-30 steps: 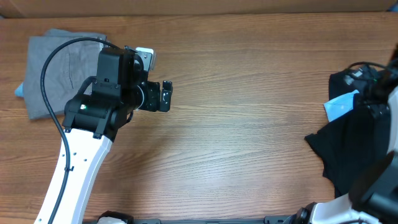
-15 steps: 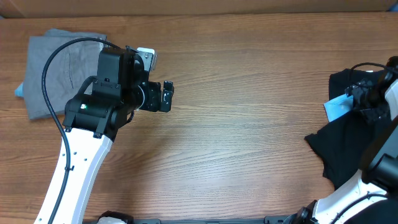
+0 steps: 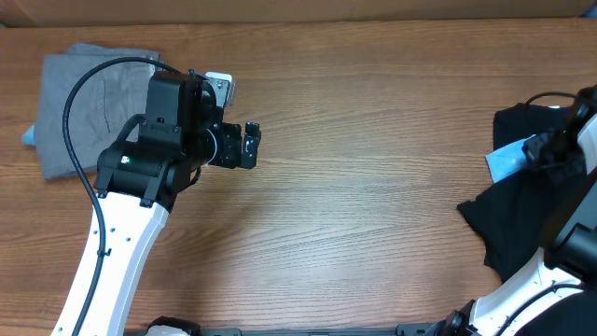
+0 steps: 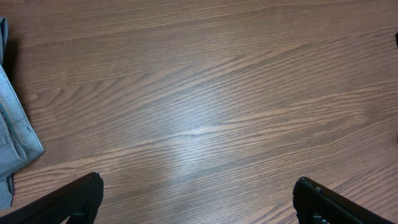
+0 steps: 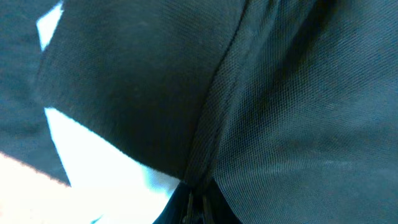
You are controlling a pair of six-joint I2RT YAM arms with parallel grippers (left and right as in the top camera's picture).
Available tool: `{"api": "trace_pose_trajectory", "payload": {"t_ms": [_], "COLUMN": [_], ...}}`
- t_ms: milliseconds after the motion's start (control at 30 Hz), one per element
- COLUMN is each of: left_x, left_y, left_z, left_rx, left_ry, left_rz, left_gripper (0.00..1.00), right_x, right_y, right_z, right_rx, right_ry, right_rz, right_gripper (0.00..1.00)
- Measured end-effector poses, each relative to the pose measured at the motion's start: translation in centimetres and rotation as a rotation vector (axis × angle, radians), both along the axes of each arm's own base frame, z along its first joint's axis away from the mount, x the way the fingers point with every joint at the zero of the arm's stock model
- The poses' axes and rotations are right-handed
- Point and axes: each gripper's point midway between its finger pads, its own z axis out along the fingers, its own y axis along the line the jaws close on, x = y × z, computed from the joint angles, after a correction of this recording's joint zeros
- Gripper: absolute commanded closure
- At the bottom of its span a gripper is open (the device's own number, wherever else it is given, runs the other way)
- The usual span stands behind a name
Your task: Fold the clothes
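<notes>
A heap of clothes lies at the table's right edge: a crumpled black T-shirt [image 3: 518, 219] with a light blue garment [image 3: 509, 161] showing on top. My right gripper [image 3: 548, 147] is down in the heap and shut on a seam of the black T-shirt [image 5: 286, 112]; in the right wrist view the fingertips [image 5: 196, 205] pinch the fabric fold, with light blue cloth [image 5: 99, 162] beside it. My left gripper [image 3: 250, 145] hovers over bare wood at the left, open and holding nothing, and its fingers [image 4: 81, 196] stand wide apart in the left wrist view.
A folded grey T-shirt [image 3: 89, 107] lies at the far left, with a bit of light blue under its left edge; its corner [image 4: 13, 140] shows in the left wrist view. The wooden table [image 3: 373, 168] spans the middle. The left arm's black cable loops over the grey shirt.
The right gripper has closed from open onto the black T-shirt's fabric and its arm has come down. The left arm has not moved.
</notes>
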Motion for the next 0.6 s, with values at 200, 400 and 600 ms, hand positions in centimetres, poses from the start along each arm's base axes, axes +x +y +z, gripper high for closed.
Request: {"api": "trace_pose_trajectory", "payload": {"t_ms": [200, 400, 600], "left_x": [-0.1, -0.3, -0.3], "left_y": [0.0, 0.1, 2.1], "left_z": [-0.1, -0.3, 0.4], "left_rx": [0.001, 0.007, 0.086], "left_ry": [0.005, 0.015, 0.011], "left_rz": [0.0, 0.002, 0.081], "left_gripper": [0.0, 0.0, 0.0], "right_x": [2.1, 6.0, 9.8], "right_y": [-0.4, 3.7, 17.6], "right_z": [6.1, 14.6, 19.1], "right_rx": [-0.061, -0.087, 0.009], "right_ry": [-0.123, -0.368, -0.545], "right_rz": [0.06, 0.327, 0.713], "right_gripper": [0.96, 0.96, 0.96]}}
